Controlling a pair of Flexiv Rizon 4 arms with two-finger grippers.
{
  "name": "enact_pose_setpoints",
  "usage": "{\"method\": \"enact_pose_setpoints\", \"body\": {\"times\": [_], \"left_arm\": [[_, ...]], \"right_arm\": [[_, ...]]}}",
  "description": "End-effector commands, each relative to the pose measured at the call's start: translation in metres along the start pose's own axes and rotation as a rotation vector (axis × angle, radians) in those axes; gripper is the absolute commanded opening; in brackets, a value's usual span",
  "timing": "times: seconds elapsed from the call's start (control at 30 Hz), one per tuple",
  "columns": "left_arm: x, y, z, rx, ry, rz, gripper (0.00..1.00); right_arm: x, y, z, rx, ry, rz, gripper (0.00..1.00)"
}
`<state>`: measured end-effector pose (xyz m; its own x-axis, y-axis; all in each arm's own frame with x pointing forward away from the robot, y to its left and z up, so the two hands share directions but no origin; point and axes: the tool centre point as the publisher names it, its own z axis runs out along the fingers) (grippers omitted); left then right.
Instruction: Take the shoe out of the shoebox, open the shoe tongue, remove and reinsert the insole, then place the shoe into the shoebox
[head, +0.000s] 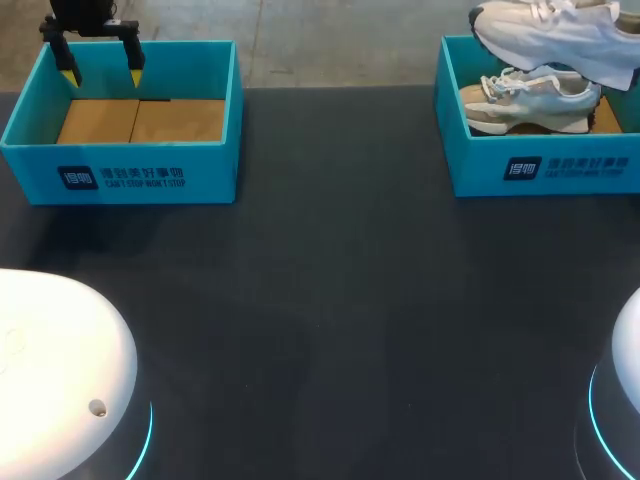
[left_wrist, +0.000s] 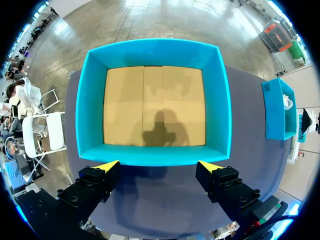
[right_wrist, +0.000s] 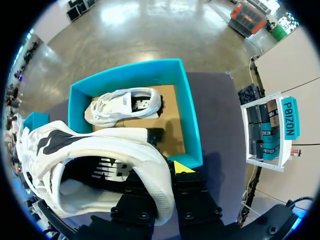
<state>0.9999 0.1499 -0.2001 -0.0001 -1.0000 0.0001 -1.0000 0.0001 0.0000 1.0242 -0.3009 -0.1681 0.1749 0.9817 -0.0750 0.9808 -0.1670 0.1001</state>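
While left fingers (left_wrist: 107, 166) hang spread over one shoebox (left_wrist: 90, 110), right fingers (right_wrist: 182, 167) seemingly clamp a white shoe (right_wrist: 100, 145).

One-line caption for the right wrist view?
Right gripper holds a white shoe above the teal shoebox, where a second shoe lies.

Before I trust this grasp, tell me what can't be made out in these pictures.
Right gripper: outside head view; in right wrist view the held shoe hides one fingertip.
Held shoe: cut off by head view's top right corner.
Boxed shoe: partly behind held shoe in head view.
Insole: not distinguishable inside held shoe, head view.
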Motion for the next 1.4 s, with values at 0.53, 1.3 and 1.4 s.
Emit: {"method": "enact_pose_setpoints", "body": {"times": [0.53,1.3,1.4], "left_arm": [[0.000,0.000,0.000,0.000,0.000,0.000,1.00],[0.000,0.000,0.000,0.000,0.000,0.000,1.00],[0.000,0.000,0.000,0.000,0.000,0.000,1.00]], "right_arm": [[0.050,-0.073,-0.009,0.051,-0.016,0.020,0.00],[0.122,-0.190,-0.030,0.072,0.008,-0.018,0.00],[0.131,-0.202,-0.030,0.072,-0.004,-0.024,0.00]]}}
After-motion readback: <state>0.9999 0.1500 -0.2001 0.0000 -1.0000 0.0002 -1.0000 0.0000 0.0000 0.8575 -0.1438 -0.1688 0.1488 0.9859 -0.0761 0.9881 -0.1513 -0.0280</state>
